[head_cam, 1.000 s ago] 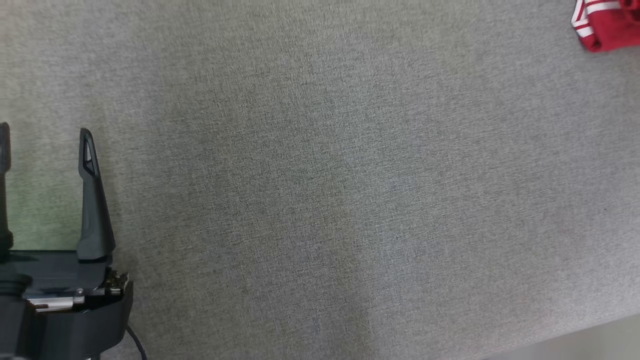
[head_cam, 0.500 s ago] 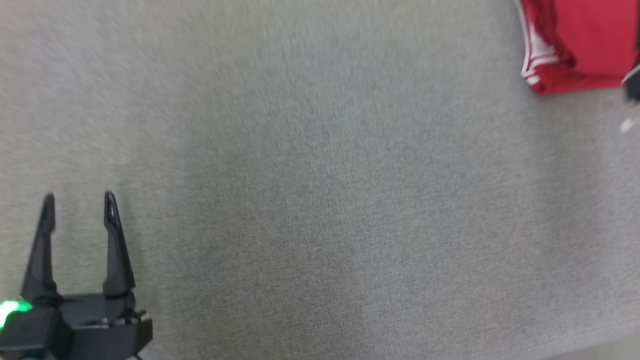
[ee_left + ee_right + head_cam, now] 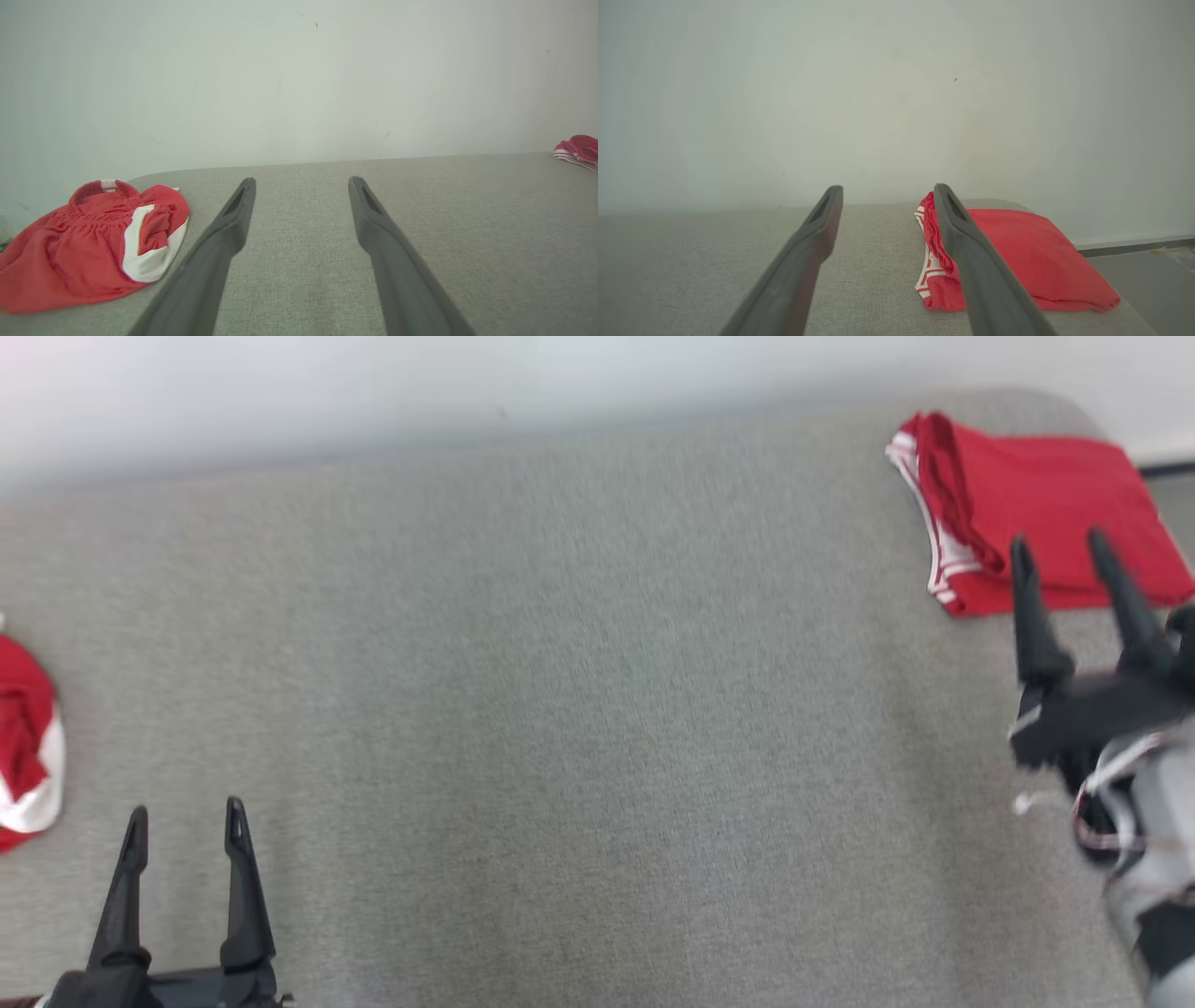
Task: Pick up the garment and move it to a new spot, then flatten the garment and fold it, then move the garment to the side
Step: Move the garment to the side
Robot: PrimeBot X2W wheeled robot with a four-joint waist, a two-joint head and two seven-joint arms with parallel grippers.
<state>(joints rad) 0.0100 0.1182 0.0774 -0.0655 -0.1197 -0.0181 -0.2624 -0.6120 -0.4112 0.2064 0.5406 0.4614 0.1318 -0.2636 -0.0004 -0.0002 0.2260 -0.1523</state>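
Garments: two, both red with white trim. One folded garment (image 3: 1036, 513) lies at the far right corner of the grey surface (image 3: 560, 663), its near edge hidden behind the right gripper (image 3: 1060, 546). One crumpled garment (image 3: 23, 737) is cut off at the left edge. Head view blurred. Two grippers, left gripper (image 3: 184, 814) included: fingers spread, empty.
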